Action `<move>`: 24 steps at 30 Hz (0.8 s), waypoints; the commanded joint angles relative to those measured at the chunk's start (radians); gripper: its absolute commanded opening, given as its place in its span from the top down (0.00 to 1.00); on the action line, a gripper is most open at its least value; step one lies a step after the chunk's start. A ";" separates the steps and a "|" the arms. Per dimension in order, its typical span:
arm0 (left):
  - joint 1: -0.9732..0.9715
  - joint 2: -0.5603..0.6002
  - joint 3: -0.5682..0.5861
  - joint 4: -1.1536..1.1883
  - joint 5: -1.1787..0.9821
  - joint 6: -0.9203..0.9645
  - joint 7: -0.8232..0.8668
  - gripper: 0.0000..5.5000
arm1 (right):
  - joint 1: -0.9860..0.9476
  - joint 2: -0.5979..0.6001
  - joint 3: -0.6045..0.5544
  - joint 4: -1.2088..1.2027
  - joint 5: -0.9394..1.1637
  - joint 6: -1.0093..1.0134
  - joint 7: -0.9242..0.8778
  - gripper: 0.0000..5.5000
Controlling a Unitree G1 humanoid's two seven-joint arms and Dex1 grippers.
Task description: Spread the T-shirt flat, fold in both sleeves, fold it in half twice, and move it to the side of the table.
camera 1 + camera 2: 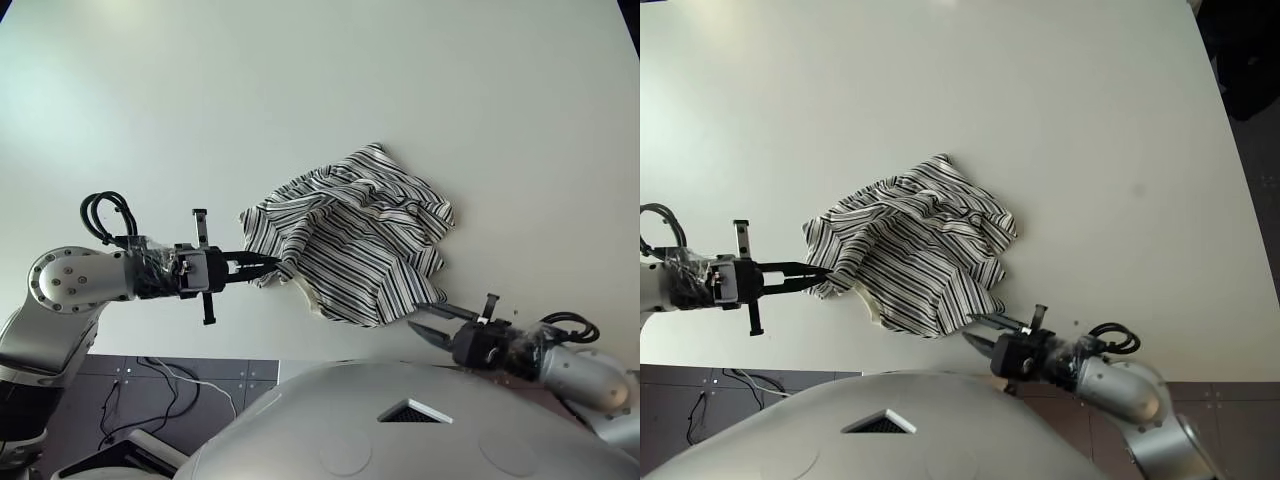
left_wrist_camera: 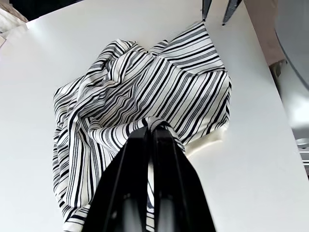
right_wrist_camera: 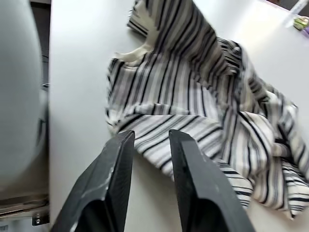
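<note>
T-shirt: black-and-white striped, lying crumpled in a heap on the white table, not yet spread flat. The heap sits in the near half of the table, roughly midway between left and right. Its near border lies close to the table's near edge. Folds bunch up across the middle, and a plain pale inner side shows along the near-left border.

Left gripper: at the left edge of the heap, low over the table, pointing right. Its fingers are pressed together with a fold of striped cloth pinched between the tips. The arm comes in from the left side of the table.

Right gripper: at the near-right corner of the heap, by the table's near edge, pointing left toward the cloth. Its fingers stand apart with a clear gap and nothing between them. The tips are just beside the near border of the cloth. Whether they touch it cannot be told.
</note>
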 commanded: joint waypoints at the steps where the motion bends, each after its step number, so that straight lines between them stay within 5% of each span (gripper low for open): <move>1: -0.050 0.008 0.017 0.068 0.022 -0.040 -0.092 0.98 | -0.006 0.026 0.149 0.030 -0.277 -0.106 -0.048 0.76; 6: -0.116 -0.022 -0.002 0.100 0.029 -0.038 -0.136 0.98 | -0.082 0.058 0.248 0.173 -0.501 -0.148 -0.149 0.76; 17: -0.077 -0.049 0.027 0.098 0.066 -0.061 -0.143 0.98 | -0.059 -0.026 0.195 0.039 -0.357 -0.179 -0.164 0.76; 24: -0.123 -0.051 0.010 0.124 0.070 -0.072 -0.174 0.98 | -0.070 -0.050 0.322 0.165 -0.454 -0.206 -0.119 0.76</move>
